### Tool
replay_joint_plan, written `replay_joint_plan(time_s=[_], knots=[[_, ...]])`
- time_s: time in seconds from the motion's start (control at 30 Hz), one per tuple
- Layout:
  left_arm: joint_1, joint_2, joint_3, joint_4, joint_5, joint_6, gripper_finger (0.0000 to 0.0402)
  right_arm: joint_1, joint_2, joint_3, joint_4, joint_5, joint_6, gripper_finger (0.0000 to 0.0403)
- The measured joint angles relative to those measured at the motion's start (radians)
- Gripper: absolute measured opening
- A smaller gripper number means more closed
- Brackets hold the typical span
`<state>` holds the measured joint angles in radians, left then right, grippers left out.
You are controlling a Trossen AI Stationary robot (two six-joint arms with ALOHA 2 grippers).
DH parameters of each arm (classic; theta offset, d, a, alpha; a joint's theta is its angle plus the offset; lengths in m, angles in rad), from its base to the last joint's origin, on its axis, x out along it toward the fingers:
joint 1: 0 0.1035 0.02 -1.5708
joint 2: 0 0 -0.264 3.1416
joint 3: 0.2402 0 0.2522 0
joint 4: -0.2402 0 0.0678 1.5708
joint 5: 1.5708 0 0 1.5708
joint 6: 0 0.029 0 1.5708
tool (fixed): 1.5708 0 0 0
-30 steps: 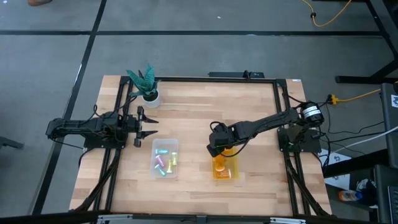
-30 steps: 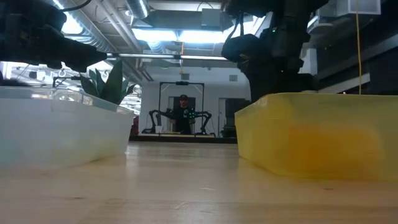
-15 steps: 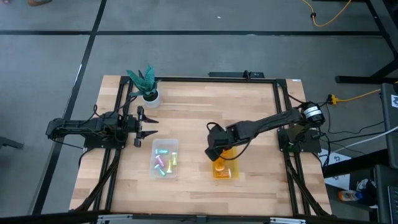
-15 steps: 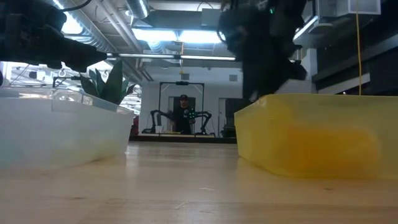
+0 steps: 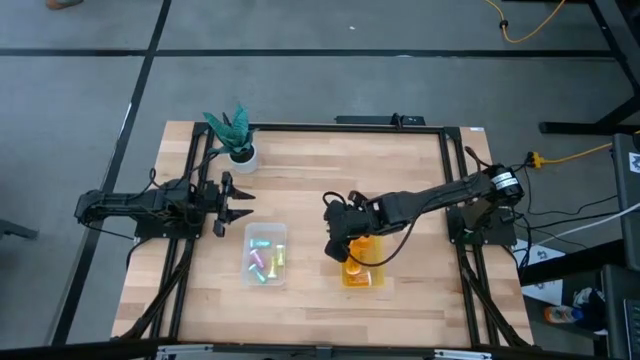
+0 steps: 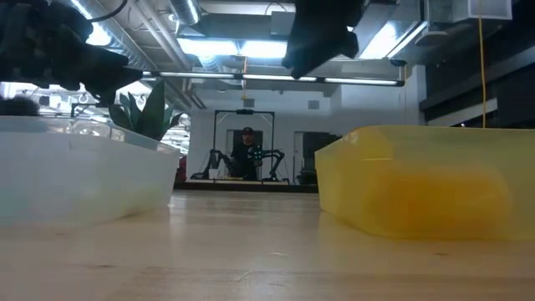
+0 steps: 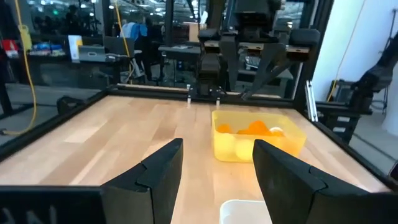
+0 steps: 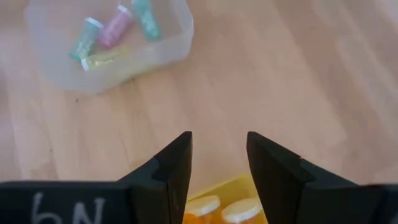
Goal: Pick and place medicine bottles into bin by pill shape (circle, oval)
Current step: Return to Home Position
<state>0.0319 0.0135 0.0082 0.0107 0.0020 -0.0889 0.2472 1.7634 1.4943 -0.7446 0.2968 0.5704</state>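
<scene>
High view | right jaws risen off yellow bin [image 5: 379, 281], shifted left, apart | left jaws apart

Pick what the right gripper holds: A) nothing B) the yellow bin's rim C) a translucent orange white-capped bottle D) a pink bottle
A: the right gripper is open and empty, nothing between its fingers, over the edge of the translucent yellow plastic bin.

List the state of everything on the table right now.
Transparent bin: holds pastel medicine bottles, lying down.
Yellow bin: holds orange bottles.
Left hand: open, empty, apart from both bins.
Right hand: open, empty, over the yellow bin's edge.
Plant: upright.
</scene>
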Motion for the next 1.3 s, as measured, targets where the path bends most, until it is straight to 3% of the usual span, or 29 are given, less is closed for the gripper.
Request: replay_joint_plan(time_s=[0.17, 0.3, 0.47, 0.6, 0.93, 1.3], knots=[[0.0, 0.011, 0.0, -0.001, -0.006, 0.037, 0.019, -0.019, 0.0, 0.014, 0.056, 0.086, -0.094, 0.0155], [0.0, 0.011, 0.0, -0.001, -0.007, 0.078, 0.019, -0.031, 0.0, 0.014, 0.146, 0.091, -0.212, 0.0155], [0.0, 0.013, 0.0, -0.002, -0.005, 0.069, 0.019, -0.034, 0.0, 0.014, 0.267, 0.086, -0.405, 0.0155], [0.0, 0.013, 0.0, -0.002, -0.007, -0.026, 0.019, -0.035, 0.0, 0.014, 0.328, 0.087, -0.541, 0.0155], [0.0, 0.013, 0.0, -0.002, -0.008, -0.033, 0.019, -0.052, 0.0, 0.014, 0.406, 0.098, -0.531, 0.0155], [0.0, 0.013, 0.0, -0.002, -0.009, -0.033, 0.019, -0.074, 0.005, 0.012, 0.359, -0.141, -0.547, 0.0155]])
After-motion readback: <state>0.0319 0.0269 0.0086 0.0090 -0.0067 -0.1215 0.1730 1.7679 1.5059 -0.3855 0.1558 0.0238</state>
